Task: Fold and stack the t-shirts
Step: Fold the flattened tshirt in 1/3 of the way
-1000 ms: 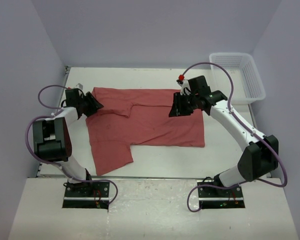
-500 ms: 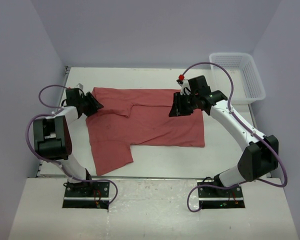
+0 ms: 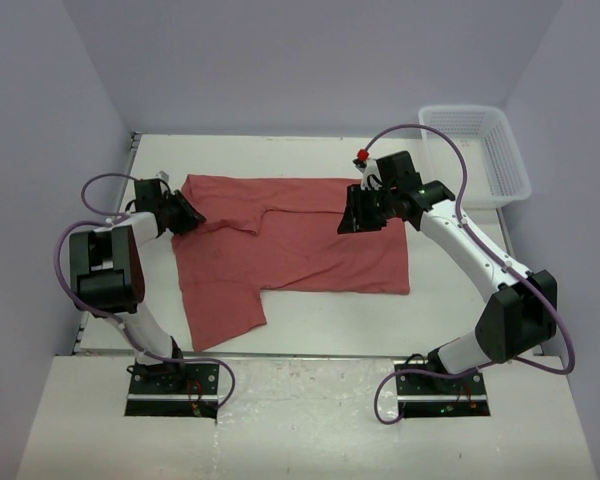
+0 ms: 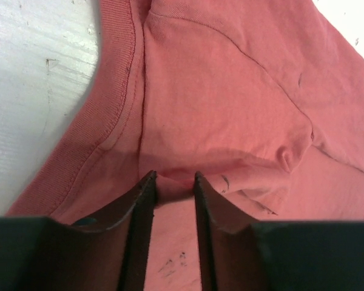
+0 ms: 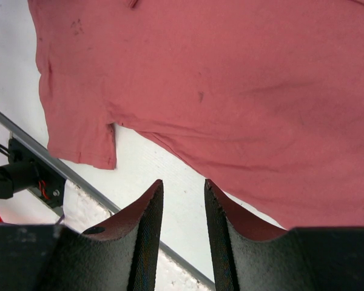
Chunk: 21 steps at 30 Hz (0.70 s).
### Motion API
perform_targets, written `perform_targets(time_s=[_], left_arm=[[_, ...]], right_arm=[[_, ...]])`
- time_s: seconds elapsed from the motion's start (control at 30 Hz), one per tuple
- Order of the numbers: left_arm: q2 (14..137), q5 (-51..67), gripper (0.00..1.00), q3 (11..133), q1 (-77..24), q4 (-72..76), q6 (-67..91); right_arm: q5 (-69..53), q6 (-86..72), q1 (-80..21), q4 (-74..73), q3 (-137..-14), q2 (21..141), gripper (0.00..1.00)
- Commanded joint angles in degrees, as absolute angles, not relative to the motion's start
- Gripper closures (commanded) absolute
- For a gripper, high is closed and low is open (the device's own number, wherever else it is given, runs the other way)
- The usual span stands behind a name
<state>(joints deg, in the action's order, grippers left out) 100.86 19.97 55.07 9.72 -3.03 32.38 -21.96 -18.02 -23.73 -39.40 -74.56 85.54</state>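
Note:
One brick-red t-shirt (image 3: 300, 240) lies spread across the middle of the table, its far part folded over and one sleeve (image 3: 225, 310) pointing toward the near edge. My left gripper (image 3: 185, 213) sits low at the shirt's far left corner. In the left wrist view its jaws (image 4: 174, 179) pinch a raised ridge of the t-shirt (image 4: 230, 91) beside the ribbed collar (image 4: 112, 79). My right gripper (image 3: 355, 222) hovers over the shirt's far right part. In the right wrist view it (image 5: 183, 185) stands open with only bare table showing between its fingers, the t-shirt (image 5: 230, 73) spread below.
A white mesh basket (image 3: 475, 150) stands at the far right corner of the table. Purple walls close in the left, back and right sides. A metal rail (image 5: 79, 182) runs along the table's near edge.
The left jaws have narrowed onto the cloth, and the left wrist shifted slightly. The right arm and the shirt have not moved.

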Motion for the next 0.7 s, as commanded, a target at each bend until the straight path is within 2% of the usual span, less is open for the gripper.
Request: perform_targets(time_s=[0.0,0.13,0.23,0.4,0.43,0.47,0.5,0.6,0.67], left_arm=[[101.4,21.0,0.70,56.5,10.2,-1.8,32.6],[99.1,21.0,0.88,55.1,10.1,-2.1,33.0],[96.3,20.0,0.97,54.5,9.8,-4.0,33.0],[92.4,18.6,0.99,53.9,7.9,-8.0,33.6],[91.4,17.6,0.99,53.8,7.5,-9.8,33.7],[91.0,17.3,0.95,53.4,7.2,-10.3,33.7],[90.3,17.4,0.88,53.2,7.0,-10.9,33.7],[89.8,17.0,0.78,52.2,6.2,-11.8,33.8],[89.9,16.7,0.74,51.2,5.7,-12.3,33.8]], right_arm=[[-21.2,-18.5,-24.1,-39.1,-75.7,83.9,0.65],[-21.5,-18.8,-24.1,-38.4,-75.2,84.3,0.65],[-22.1,-19.2,-24.2,-37.9,-75.2,84.6,0.66],[-22.3,-19.5,-24.8,-37.7,-75.6,84.9,0.65],[-22.2,-19.4,-24.9,-37.8,-75.6,84.9,0.66],[-22.1,-19.4,-24.9,-38.0,-75.7,84.8,0.65],[-22.1,-19.3,-25.0,-38.0,-75.7,84.7,0.66],[-22.1,-19.3,-25.0,-38.1,-75.6,84.2,0.65],[-22.2,-19.3,-25.0,-38.2,-75.5,83.8,0.66]])
